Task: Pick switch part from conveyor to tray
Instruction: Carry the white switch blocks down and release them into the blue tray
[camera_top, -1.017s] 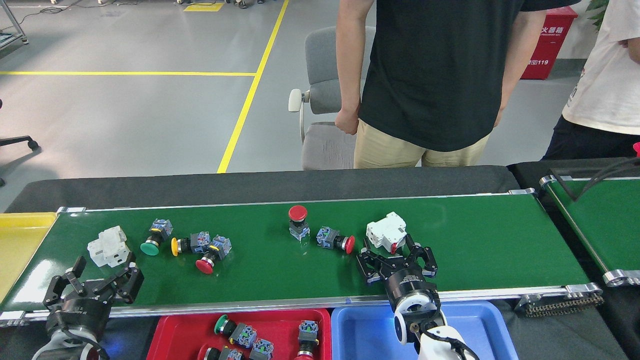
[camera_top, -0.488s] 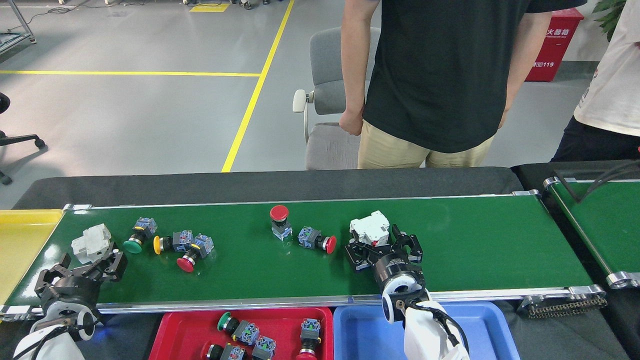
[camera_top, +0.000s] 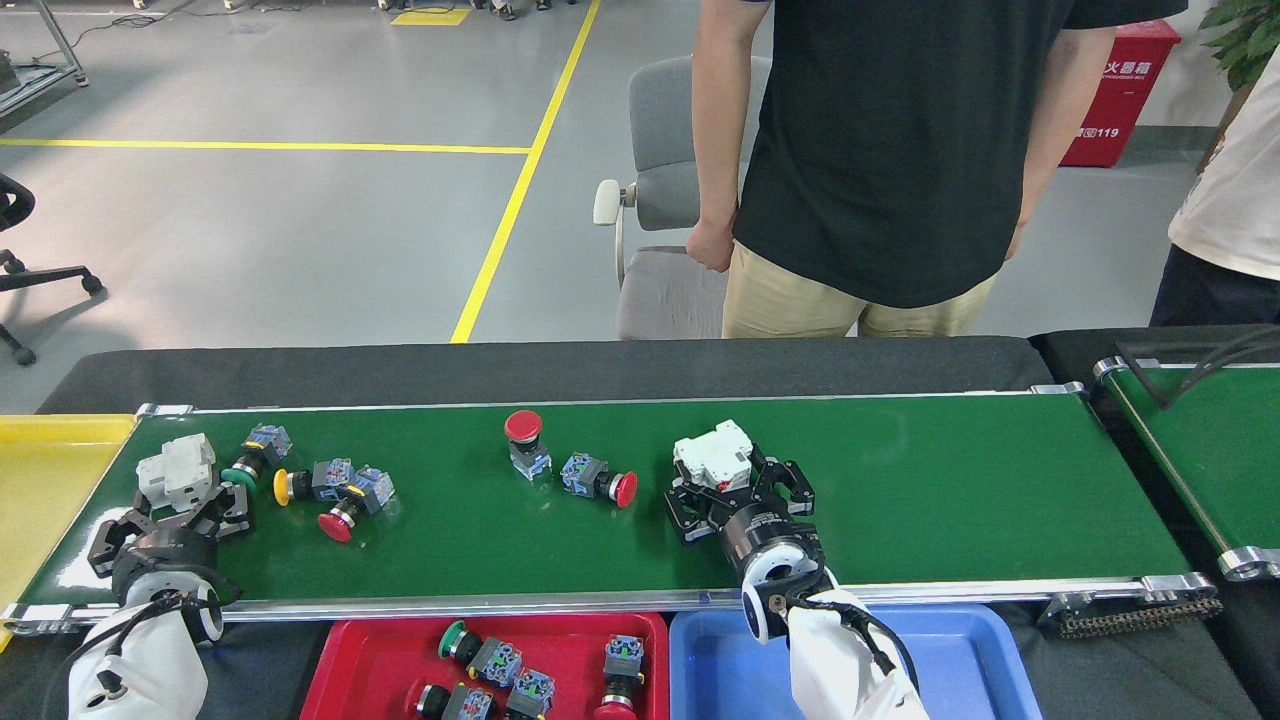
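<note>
Floor: a grey smooth floor (camera_top: 250, 230) is shining softly under even light.
Lines: yellow tape lines (camera_top: 505, 205) are crossing the floor, one going far, one going sideways.
Chair: a grey office chair (camera_top: 665, 200) is standing behind the counter's far edge.
Person: a person in a black shirt (camera_top: 890, 140) is standing beside the chair.
Box: a red box (camera_top: 1115, 95) is standing at the far right.
Plant: green leaves (camera_top: 1245, 40) are showing in the top right corner.

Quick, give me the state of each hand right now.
Left hand: closed on the white switch part on the conveyor, gripping it.
Right hand: closed, fingers either side of the white breaker part.
</note>
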